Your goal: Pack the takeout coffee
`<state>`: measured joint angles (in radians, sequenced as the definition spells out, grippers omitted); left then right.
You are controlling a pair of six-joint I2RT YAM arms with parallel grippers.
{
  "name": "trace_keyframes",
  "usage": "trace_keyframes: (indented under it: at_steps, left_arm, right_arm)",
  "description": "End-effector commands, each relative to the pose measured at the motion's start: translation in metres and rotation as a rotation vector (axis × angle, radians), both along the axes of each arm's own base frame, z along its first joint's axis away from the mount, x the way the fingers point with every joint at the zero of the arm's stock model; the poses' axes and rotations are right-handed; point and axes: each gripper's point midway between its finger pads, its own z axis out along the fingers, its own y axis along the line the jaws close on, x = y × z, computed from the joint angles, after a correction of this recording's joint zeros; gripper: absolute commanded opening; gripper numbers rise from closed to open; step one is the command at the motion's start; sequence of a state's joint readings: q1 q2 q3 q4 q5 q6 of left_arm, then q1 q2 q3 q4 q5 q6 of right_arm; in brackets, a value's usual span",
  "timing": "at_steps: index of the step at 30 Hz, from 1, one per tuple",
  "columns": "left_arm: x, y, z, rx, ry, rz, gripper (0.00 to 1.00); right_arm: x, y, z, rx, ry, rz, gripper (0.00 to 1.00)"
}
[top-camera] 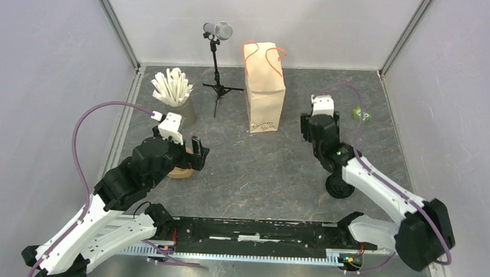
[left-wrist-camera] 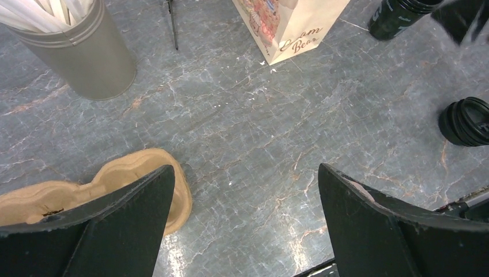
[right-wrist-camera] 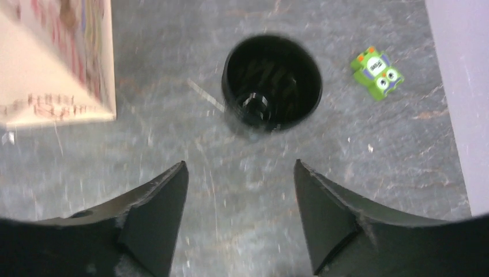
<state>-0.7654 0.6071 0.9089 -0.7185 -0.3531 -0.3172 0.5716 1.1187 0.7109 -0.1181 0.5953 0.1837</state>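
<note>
Gaping empty, left hand (left-wrist-camera: 245, 167), right hand (right-wrist-camera: 240, 163) near open cup (right-wrist-camera: 271, 86), hidden overhead

1. Left arm (top-camera: 111, 223): white lower link, black joints, white wrist block.
2. Right arm (top-camera: 378, 185): the same white-and-black build.
3. A purple cable (top-camera: 75, 134) loops from each wrist.
4. Left gripper (left-wrist-camera: 245, 167): matte black tapered fingers (left-wrist-camera: 121, 231), edges chipped.

A robot lab test cell: white panels (top-camera: 40, 54) in metal framing wall a grey table (top-camera: 260, 170), a tripod mic (top-camera: 218, 31) left of the bag (top-camera: 264, 89).
</note>
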Motion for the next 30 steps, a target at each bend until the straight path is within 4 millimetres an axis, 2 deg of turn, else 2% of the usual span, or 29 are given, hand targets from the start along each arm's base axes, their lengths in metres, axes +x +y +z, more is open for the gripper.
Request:
trace_keyframes:
  at_steps: [1,4,7,10,14,21,30]
  left_arm:
    - [-0.001,-0.005,0.001,-0.018,-0.003,-0.019,1.0]
    - [-0.001,-0.004,0.002,-0.021,-0.005,-0.02,1.0]
    - [-0.002,-0.006,0.001,-0.022,-0.001,-0.026,1.0]
    - [-0.002,-0.007,0.0,-0.019,0.004,-0.033,1.0]
    - [-0.002,-0.008,0.0,-0.018,0.006,-0.037,1.0]
    - [-0.002,-0.008,-0.002,-0.014,0.01,-0.038,1.0]
    - [-0.001,-0.008,-0.003,-0.009,0.012,-0.033,1.0]
  right_arm:
    - [0.052,-0.012,0.047,0.017,-0.085,-0.042,0.65]
    - [0.073,-0.023,0.053,0.066,-0.081,-0.05,0.5]
    - [0.088,-0.04,0.061,0.084,-0.065,-0.087,0.42]
    - [0.1,-0.053,0.056,0.091,-0.017,-0.093,0.34]
    - [0.104,-0.068,0.037,0.068,0.06,-0.089,0.32]
    - [0.109,-0.074,0.009,0.085,0.137,-0.037,0.32]
    - [0.112,-0.085,-0.008,0.058,0.179,-0.037,0.29]
